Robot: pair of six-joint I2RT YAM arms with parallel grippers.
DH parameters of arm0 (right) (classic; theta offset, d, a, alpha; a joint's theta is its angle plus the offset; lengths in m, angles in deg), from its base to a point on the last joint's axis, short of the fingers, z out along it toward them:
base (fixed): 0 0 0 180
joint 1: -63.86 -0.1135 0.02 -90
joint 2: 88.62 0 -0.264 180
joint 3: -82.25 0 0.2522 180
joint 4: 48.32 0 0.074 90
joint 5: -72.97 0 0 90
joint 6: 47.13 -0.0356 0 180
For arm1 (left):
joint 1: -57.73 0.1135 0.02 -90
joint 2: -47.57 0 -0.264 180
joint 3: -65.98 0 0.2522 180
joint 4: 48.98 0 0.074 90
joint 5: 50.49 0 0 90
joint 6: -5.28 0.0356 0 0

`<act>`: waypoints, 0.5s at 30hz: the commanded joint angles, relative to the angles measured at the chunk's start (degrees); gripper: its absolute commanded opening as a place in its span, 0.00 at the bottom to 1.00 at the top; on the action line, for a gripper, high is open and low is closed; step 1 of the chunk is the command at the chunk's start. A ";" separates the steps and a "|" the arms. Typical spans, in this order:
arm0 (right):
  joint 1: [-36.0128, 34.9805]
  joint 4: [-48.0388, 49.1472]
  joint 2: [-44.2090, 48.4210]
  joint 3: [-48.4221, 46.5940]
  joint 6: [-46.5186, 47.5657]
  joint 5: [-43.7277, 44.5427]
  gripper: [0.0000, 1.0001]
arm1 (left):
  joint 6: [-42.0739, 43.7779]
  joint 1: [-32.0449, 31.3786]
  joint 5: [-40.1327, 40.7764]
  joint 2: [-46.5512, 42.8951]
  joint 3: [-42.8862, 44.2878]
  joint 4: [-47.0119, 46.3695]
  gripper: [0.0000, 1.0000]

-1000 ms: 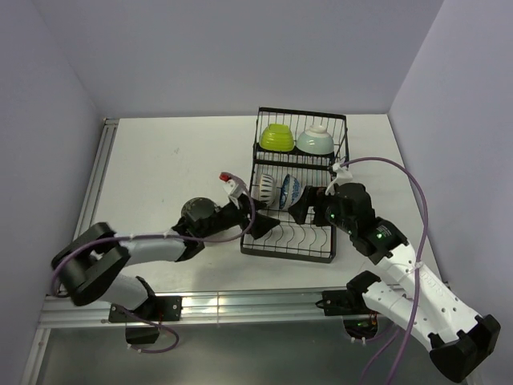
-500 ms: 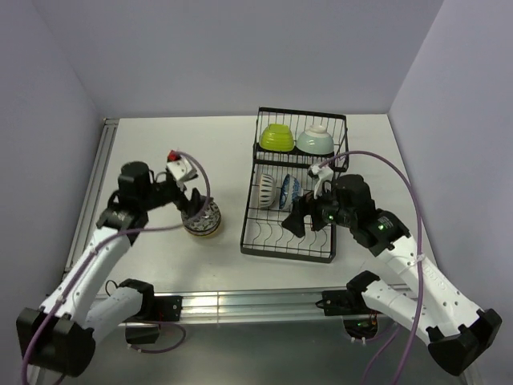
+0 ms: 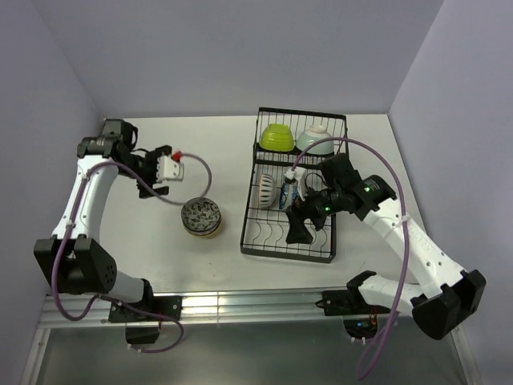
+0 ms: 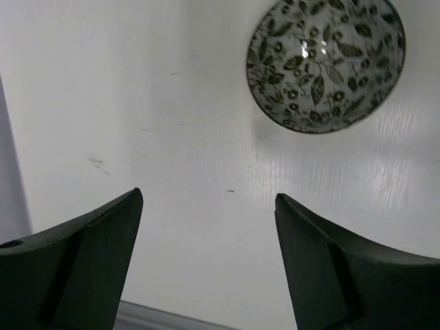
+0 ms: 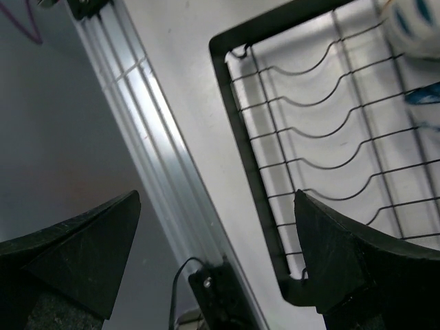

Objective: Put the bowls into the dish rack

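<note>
**Loading under way, four bowls racked.** The dish rack [image 3: 284,256] stands toward the right edge of the worktop [image 3: 160,241]. Its raised basket at the far end carries the lime green bowl [image 3: 276,138] and the pale mint bowl [image 3: 315,141]. The striped bowl [image 3: 264,191] and the blue patterned bowl [image 3: 289,192] stand on edge in the slot wires. The dark patterned bowl [image 4: 325,65] rests on the worktop just left of the rack, seemingly nested on a yellowish bowl [image 3: 200,233]. My left tool [image 4: 206,199] hangs wide and empty toward the left edge, apart from that bowl. My right tool [image 5: 216,199] gapes wide and empty over the rack's near slots. Step in hand, as I judge it: fetching the patterned bowl. Next I must lower the left tool over its rim, close, and carry it to a free slot
</note>
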 commanded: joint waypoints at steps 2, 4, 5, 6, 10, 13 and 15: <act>3.32 -9.15 -3.36 -3.05 6.47 -7.37 1.00 | 24.33 -6.71 9.82 -6.02 -5.14 9.76 0.81; 4.03 -9.51 -3.89 -3.75 6.82 -7.98 1.00 | 26.97 -10.65 12.27 -6.29 -7.42 9.76 0.79; 4.64 -9.51 -4.07 -3.93 6.74 -7.90 1.00 | 27.59 -11.99 12.98 -5.94 -7.87 9.67 0.77; 4.82 -9.60 -4.16 -4.10 6.65 -7.72 1.00 | 28.29 -14.26 13.42 -5.41 -8.14 9.67 0.76; 5.61 -10.21 -4.69 -4.81 6.56 -7.72 1.00 | 30.40 -17.96 15.54 -1.73 -8.05 9.67 0.68; 6.23 -10.30 -5.30 -5.16 6.21 -7.46 1.00 | 31.81 -20.26 18.95 -0.84 -9.63 9.76 0.64; 6.49 -10.30 -5.56 -5.25 6.12 -7.37 1.00 | 33.57 -21.57 21.15 -0.58 -11.55 9.76 0.63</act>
